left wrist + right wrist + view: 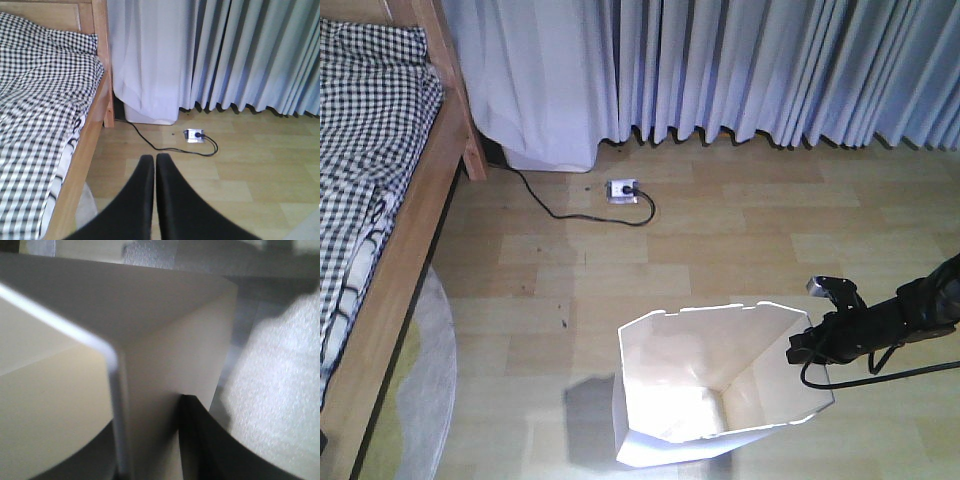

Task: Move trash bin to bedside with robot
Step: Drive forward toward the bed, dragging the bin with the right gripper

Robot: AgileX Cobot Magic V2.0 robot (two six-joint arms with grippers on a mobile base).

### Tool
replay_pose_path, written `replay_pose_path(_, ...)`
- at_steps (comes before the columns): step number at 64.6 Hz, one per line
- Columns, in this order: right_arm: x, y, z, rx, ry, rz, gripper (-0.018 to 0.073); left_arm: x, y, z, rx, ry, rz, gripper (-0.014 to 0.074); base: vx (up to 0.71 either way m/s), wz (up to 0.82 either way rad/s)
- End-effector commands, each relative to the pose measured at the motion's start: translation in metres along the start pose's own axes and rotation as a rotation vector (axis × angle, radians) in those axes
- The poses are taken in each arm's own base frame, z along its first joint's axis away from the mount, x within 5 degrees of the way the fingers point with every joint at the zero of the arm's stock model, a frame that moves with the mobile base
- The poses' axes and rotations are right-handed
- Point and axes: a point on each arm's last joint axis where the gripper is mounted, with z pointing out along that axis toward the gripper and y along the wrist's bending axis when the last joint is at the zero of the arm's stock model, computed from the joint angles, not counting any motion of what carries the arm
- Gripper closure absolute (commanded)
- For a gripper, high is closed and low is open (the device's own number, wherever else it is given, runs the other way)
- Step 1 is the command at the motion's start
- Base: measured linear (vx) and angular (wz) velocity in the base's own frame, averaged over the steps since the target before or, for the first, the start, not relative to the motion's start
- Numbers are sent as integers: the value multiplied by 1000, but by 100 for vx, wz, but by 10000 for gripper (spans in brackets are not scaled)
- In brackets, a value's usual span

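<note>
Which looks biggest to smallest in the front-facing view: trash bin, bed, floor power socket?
First, the bed and trash bin look alike: bed cropped, bin nearer the camera.
Last, the power socket: clearly smallest.

My left gripper (153, 159) holds nothing. Its two black fingers (135, 200) are pressed together, with only a thin slit between them. My right arm (910, 305), thin and black with a cable (910, 372) looping beneath it, reaches in from the right. My right gripper (803, 347) is clamped on the right rim of the trash bin (660, 370), with one finger (200, 440) on each side of its wall.
</note>
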Motion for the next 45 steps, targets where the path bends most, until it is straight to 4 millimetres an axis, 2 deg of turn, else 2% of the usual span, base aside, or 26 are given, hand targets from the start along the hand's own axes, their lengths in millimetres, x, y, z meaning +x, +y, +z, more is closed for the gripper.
replay_pose_path(1, -26, 23, -26, -179, -107, -17, 561, -5, -1, 1, 8, -51, -6, 603, 37, 2)
replay_pose_path(45, -26, 23, -26, -179, -107, -17, 561, -5, -1, 1, 8, -51, -6, 603, 33, 2)
